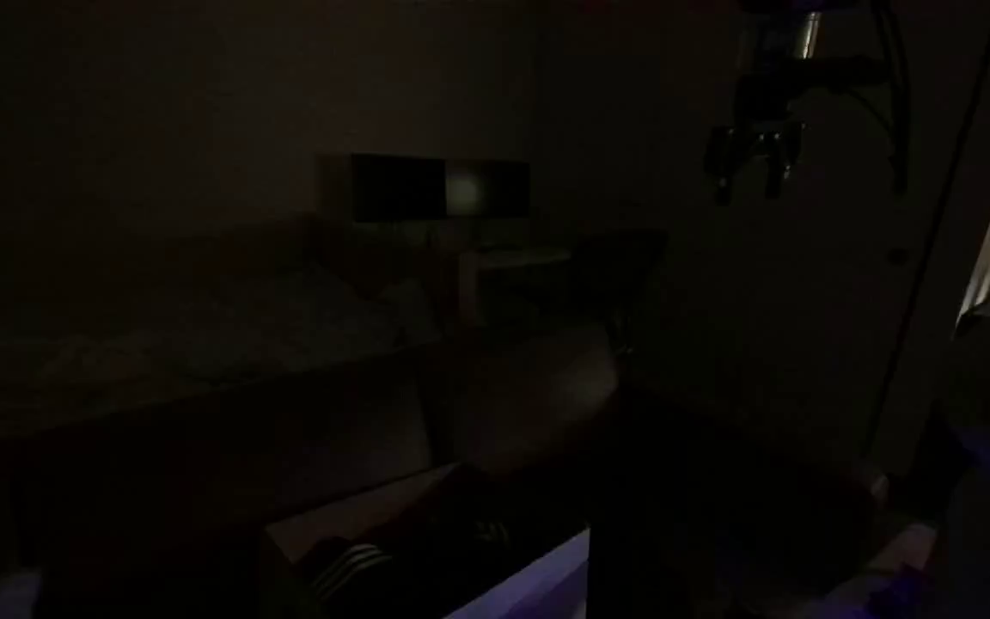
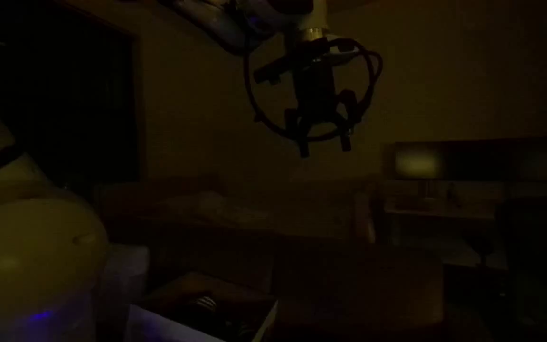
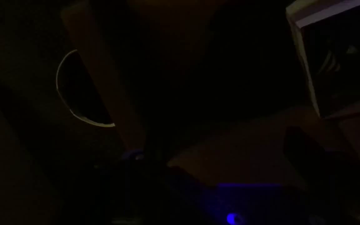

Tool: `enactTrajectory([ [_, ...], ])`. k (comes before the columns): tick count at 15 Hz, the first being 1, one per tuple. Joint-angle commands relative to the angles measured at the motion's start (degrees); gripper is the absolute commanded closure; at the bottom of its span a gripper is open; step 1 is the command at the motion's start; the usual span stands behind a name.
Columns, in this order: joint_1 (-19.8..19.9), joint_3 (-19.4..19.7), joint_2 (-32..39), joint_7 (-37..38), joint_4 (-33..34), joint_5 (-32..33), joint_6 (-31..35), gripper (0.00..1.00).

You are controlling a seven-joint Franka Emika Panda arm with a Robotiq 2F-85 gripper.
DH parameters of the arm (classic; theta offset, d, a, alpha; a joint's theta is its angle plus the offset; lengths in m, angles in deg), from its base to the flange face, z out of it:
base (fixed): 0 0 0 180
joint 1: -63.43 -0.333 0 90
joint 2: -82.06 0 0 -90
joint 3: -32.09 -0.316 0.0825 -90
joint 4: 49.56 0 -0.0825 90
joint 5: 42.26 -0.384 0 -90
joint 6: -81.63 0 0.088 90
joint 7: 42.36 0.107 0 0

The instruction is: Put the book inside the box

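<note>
At the left of an exterior view, the robot's pale, bulky base (image 2: 41, 242) is standing left of the box (image 2: 152, 325), with one blue light (image 2: 41, 315) glowing low on it. The single arm (image 2: 212, 19) is arching high above the box, and its wrist (image 2: 314, 35) is pointing down, with a black cable (image 2: 249, 90) looping around it. To the right of the box and well above it, the claw (image 2: 325, 147) is hanging fingertips-down; its two fingers (image 2: 305, 150) are standing apart, with the wall (image 2: 444, 95) showing between them.

Counting from the left in an exterior view, one bed (image 1: 289, 309) is lying beyond the box and to its left. One brownish sofa (image 1: 357, 438) is sitting just behind the box, showing two back cushions (image 1: 529, 404). The box, just one, is standing with its top open; what surface is carrying it is too dark to tell. Inside it, two patches of pale stripes (image 1: 345, 569) are showing on something dark; I cannot tell whether that is one thing or two. Farther beyond the box, two screens (image 1: 399, 187) are sitting side by side above one desk (image 1: 538, 256), and one chair (image 1: 620, 258) is standing beyond the box to its right.

In the wrist view, one round, pale-rimmed thing (image 3: 81, 93) is showing well to the left of the box. Where the book is lying, I cannot tell in this darkness.
</note>
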Motion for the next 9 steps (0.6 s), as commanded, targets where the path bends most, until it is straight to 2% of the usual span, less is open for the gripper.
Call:
enactTrajectory([
  [1, -0.1, 0.1, 0.0, 0.0, 0.1, 0.0, -0.1, 0.00],
  [9, 0.0, -0.1, 0.1, 0.4, 0.1, 0.2, 0.0, 0.00],
])
